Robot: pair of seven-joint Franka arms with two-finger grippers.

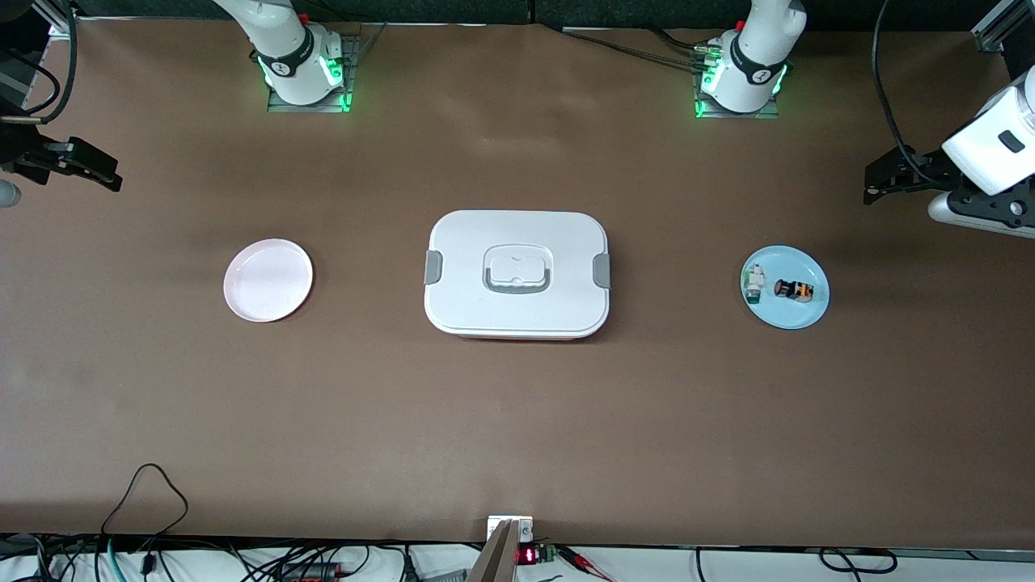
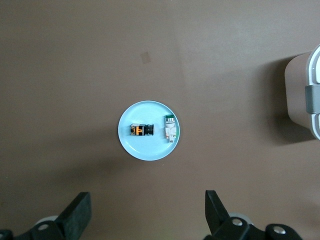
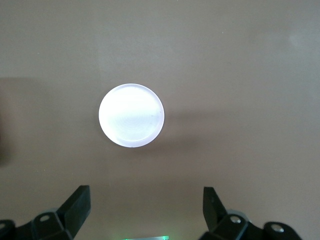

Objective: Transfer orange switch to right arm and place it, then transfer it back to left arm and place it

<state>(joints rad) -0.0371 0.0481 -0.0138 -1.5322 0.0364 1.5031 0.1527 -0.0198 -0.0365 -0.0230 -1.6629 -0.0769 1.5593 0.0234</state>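
**Switch on the blue plate, both grippers spread wide at the table ends**

The switch (image 1: pixel 793 289) lies on its side on the blue plate (image 1: pixel 805 317), toward the left arm's end of the table, with a small white-and-green part (image 1: pixel 754 284) just beside it on the same plate, the two apart. The box (image 1: pixel 517 273) sits lid on at the middle of the table. The pink plate (image 1: pixel 268 280) lies toward the right arm's end, with the box between the two plates.

The front view catches the left gripper (image 1: pixel 877 182) with its white body and dark fingers, up in the air at the left arm's end edge, and the right gripper (image 1: pixel 101 171) only at its dark tip at the other end edge; jaw spacing is hard to read there. The wrist views settle it. In the left wrist view the left gripper (image 2: pixel 147 212) has its fingers (image 2: pixel 77 212) far apart, holding nothing, high over the bare table near the blue plate (image 2: pixel 145 150), with the switch (image 2: pixel 141 130) showing its orange face and one clipped end of the box (image 2: pixel 307 97) at the frame edge. In the right wrist view the right gripper (image 3: pixel 147 207) is equally spread and holds nothing, near the pink plate (image 3: pixel 131 122).
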